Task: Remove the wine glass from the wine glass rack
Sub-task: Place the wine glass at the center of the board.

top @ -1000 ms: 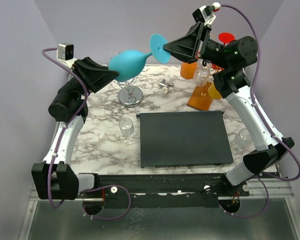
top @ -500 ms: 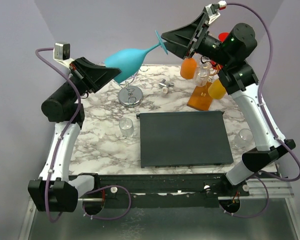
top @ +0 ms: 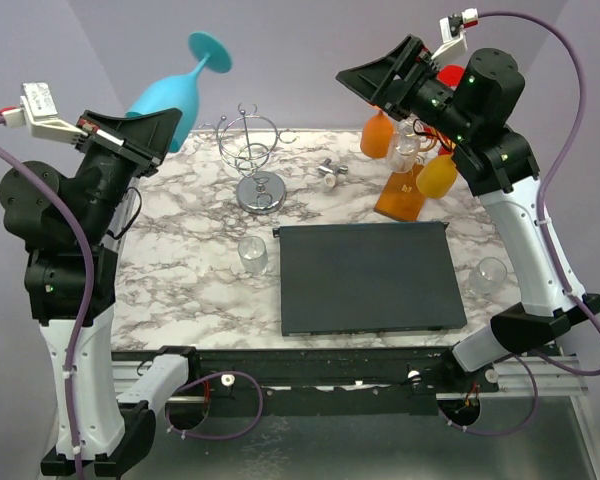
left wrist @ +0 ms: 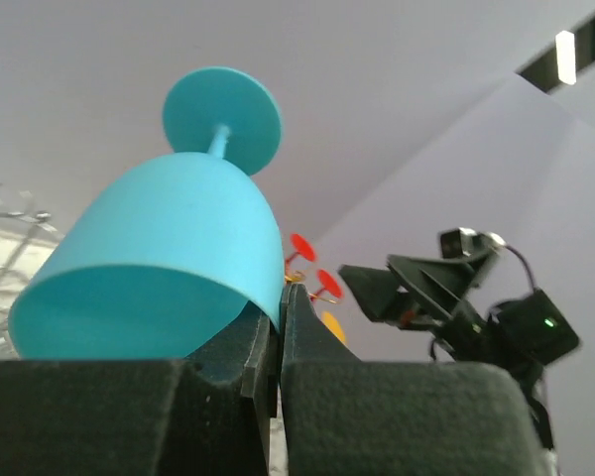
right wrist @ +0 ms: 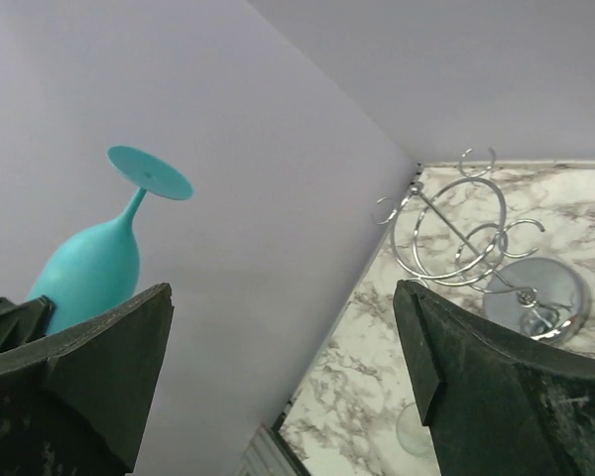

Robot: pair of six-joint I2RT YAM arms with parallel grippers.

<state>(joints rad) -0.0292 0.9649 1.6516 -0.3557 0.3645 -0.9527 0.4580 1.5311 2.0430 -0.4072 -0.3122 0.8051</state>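
Swung away toward the upper left of the overhead view, the left gripper now carries the teal wine glass high above the table's left back corner, where a second ago the glass hung mid-frame between both arms. Its round bowl is low and its flat disc foot points up and to the right. From the left wrist view, the black fingers stand pressed almost together at the bowl's rim, on the teal wine glass; the thin wall between them is hard to make out, but it appears pinched there. The right gripper, which was clamped on the foot earlier, has released it and sits at the upper right with its jaws spread wide and nothing between them. Its own camera shows the distant glass at the left, beyond the right gripper's left finger. The glass is well apart from the wine glass rack with a flat orange-brown wooden base and thin gold wire hooks, in the right back part of the frame, where an orange glass and a yellow glass hang. A silver chrome wire stand with a round base is left of it on the white marble table, behind a dark rectangular tray.
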